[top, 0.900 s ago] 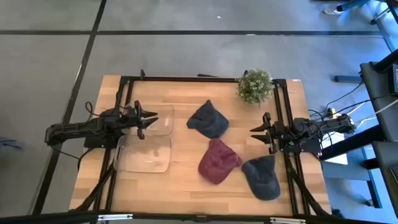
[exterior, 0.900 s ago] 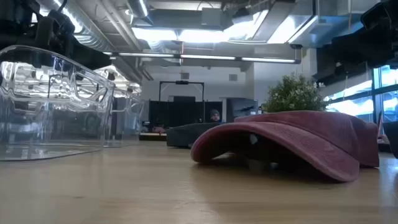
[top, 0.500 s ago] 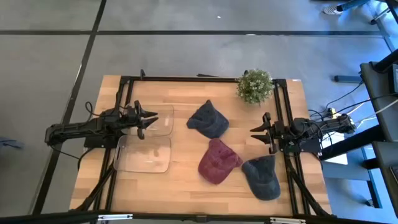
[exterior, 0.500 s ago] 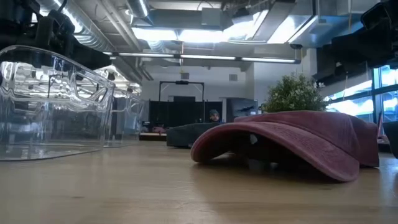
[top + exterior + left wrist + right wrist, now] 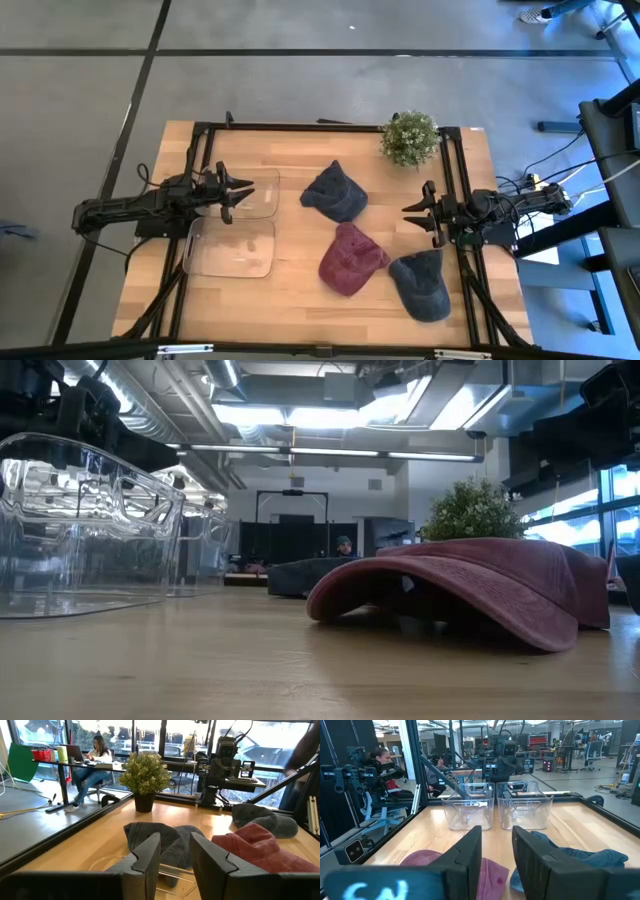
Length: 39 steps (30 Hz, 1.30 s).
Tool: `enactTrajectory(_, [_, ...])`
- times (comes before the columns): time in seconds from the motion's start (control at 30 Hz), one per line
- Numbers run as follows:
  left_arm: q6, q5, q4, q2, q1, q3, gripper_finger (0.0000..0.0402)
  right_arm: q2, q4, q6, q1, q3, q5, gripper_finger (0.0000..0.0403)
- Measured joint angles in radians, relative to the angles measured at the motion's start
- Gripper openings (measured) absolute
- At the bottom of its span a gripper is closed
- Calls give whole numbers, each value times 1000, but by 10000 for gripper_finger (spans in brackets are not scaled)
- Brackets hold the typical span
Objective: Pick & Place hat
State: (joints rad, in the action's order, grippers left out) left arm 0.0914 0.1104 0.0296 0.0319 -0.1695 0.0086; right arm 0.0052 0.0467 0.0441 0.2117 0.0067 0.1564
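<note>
Three hats lie flat on the wooden table: a dark blue-grey one (image 5: pixel 335 192) (image 5: pixel 165 837), a maroon one (image 5: pixel 350 258) (image 5: pixel 470 590) (image 5: pixel 260 845), and a blue-grey one (image 5: pixel 422 283) near the right front. My left gripper (image 5: pixel 237 191) (image 5: pixel 175 857) hovers open over the far clear bin (image 5: pixel 252 193), left of the hats. At the table's right side, my right gripper (image 5: pixel 412 215) (image 5: pixel 497 852) is open, pointing toward the hats, above the blue-grey hat's far edge. Neither touches a hat.
A second clear bin (image 5: pixel 232 247) (image 5: pixel 80 530) stands nearer the front, beside the first. A potted plant (image 5: pixel 410 137) (image 5: pixel 145 775) sits at the far right. Black frame rails (image 5: pixel 195 150) run along both table sides. People sit in the room beyond.
</note>
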Motion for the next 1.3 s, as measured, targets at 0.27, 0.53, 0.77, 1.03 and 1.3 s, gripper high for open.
enactTrajectory(0.27, [0, 0, 0, 0, 0, 0, 102, 0, 0, 0, 0, 0, 0, 110])
enactTrajectory(0.53, [0, 0, 0, 0, 0, 0, 102, 0, 0, 0, 0, 0, 0, 110])
enactTrajectory(0.77, [0, 0, 0, 0, 0, 0, 102, 0, 0, 0, 0, 0, 0, 110])
enactTrajectory(1.03, [0, 0, 0, 0, 0, 0, 102, 0, 5, 29, 0, 0, 0, 110])
enactTrajectory(1.3, [0, 0, 0, 0, 0, 0, 102, 0, 11, 215, 0, 0, 73, 110])
